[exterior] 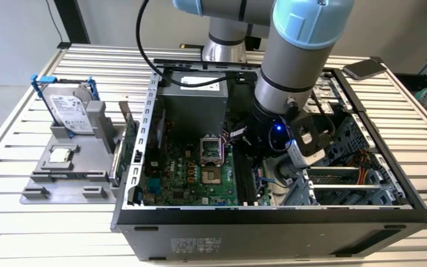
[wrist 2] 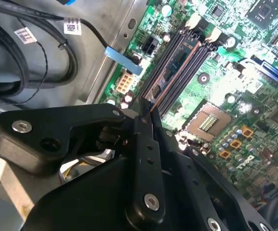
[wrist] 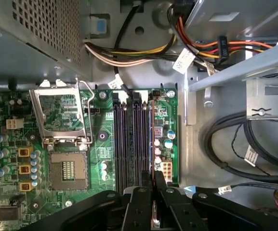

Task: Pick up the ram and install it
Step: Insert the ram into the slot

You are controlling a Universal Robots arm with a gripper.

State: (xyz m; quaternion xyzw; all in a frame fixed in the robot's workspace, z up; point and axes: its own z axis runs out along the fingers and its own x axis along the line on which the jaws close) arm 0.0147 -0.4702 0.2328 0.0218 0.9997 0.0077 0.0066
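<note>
On the exterior view's left, a grey tray (exterior: 65,178) holds a silver hard drive (exterior: 71,114) standing upright in a blue frame. Just beside the tray's right edge stands a green expansion card (exterior: 129,146), next to the open computer case (exterior: 273,214). Inside the case lies the green motherboard (exterior: 187,172), with its open processor socket (wrist: 61,118) and a row of black memory slots (wrist: 134,139). Further right, the arm reaches down into the case, and the gripper (wrist: 154,192) hangs just above the rightmost slots. Its fingers (wrist 2: 146,144) are pressed close on a thin edge that appears to be the ram (wrist: 154,214), held upright and lined up along the slots; whether it touches a slot cannot be told.
</note>
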